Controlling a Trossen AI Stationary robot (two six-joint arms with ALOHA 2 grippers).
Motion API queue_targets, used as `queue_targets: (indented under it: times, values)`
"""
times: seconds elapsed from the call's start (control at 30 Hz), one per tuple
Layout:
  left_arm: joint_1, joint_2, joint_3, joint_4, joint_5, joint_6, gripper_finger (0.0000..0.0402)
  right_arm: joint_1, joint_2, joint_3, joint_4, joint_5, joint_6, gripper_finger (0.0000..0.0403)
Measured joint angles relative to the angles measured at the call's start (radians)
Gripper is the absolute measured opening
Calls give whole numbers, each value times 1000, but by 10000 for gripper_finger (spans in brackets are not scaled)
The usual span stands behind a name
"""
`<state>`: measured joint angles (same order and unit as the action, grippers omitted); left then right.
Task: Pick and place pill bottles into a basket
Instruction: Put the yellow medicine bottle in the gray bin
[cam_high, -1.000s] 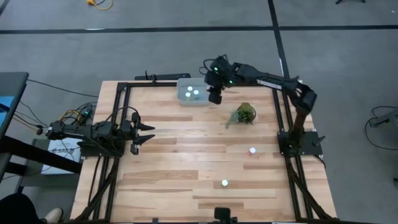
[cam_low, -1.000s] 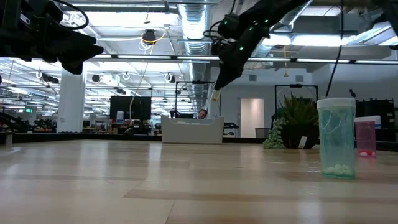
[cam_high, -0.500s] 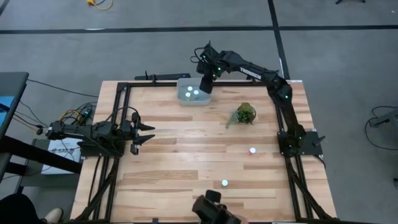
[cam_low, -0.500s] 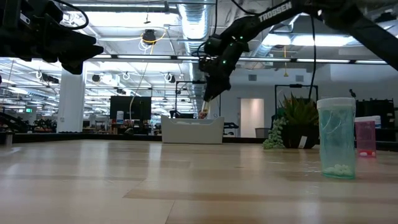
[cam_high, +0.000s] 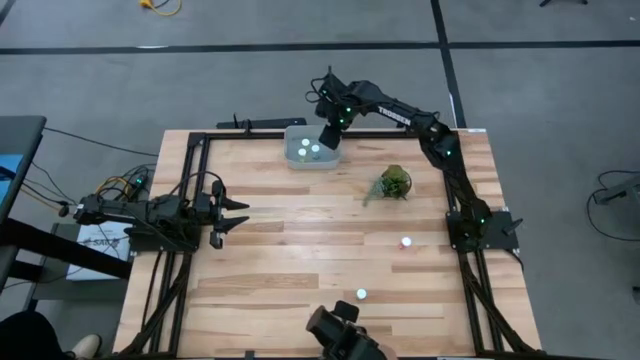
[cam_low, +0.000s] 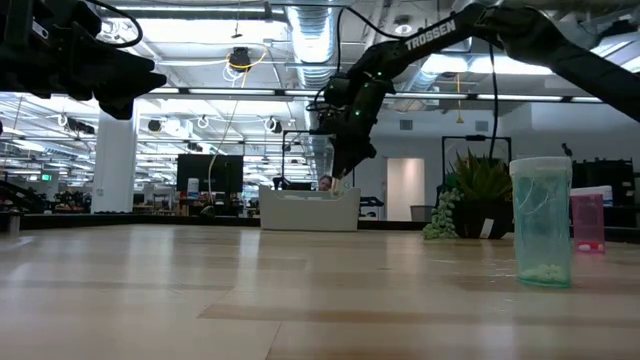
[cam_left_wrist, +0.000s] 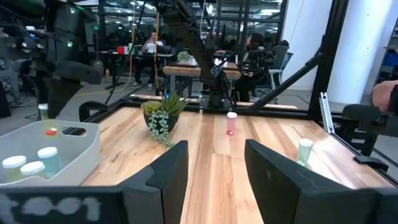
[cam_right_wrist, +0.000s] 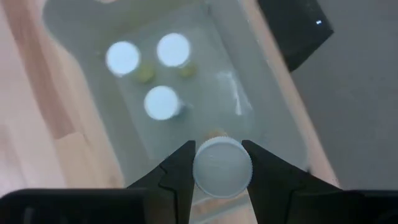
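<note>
Right gripper (cam_right_wrist: 219, 167): it hangs over the basket at the far edge of the tabletop; its fingers (cam_right_wrist: 177, 171) pinch a white-capped pill bottle (cam_right_wrist: 222, 167) from both sides, cap facing the wrist camera.
Held bottle: above the inside of the basket, toward one of its ends, not resting on its floor.
Basket (cam_high: 296, 160): pale translucent bin, near the far rail of the black frame (cam_high: 190, 170), between the two arms' sides but closer to the right arm's reach.
Bottles in basket: three white caps (cam_right_wrist: 163, 102) show on its floor in the right wrist view, close together; the high view shows all of them as pale dots (cam_high: 313, 149).
Bottles on tabletop: one reddish bottle (cam_high: 406, 241) stands on the right side, near the right arm's base; one white-capped bottle (cam_high: 361, 294) stands near the front edge, well apart from the basket.
Plant (cam_high: 394, 183): small green one, between the basket and the reddish bottle.
Left gripper (cam_high: 232, 214): it waits above the left side of the tabletop, well apart from the basket; its fingers (cam_left_wrist: 168, 174) are spread with nothing between them.
Tabletop (cam_high: 300, 230): light wooden planks.
</note>
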<state>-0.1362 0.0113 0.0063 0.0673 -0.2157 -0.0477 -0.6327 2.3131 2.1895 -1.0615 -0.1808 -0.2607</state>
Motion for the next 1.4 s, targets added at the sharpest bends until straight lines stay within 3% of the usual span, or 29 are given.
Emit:
queue_targets:
  times: [1.2, 1.4]
  values:
    - [0, 0, 0, 0, 0, 8, 146, -4, 0, -1, 75, 2, 44, 118]
    - [0, 0, 0, 0, 0, 6, 146, -2, 55, -3, 68, -1, 48, 118]
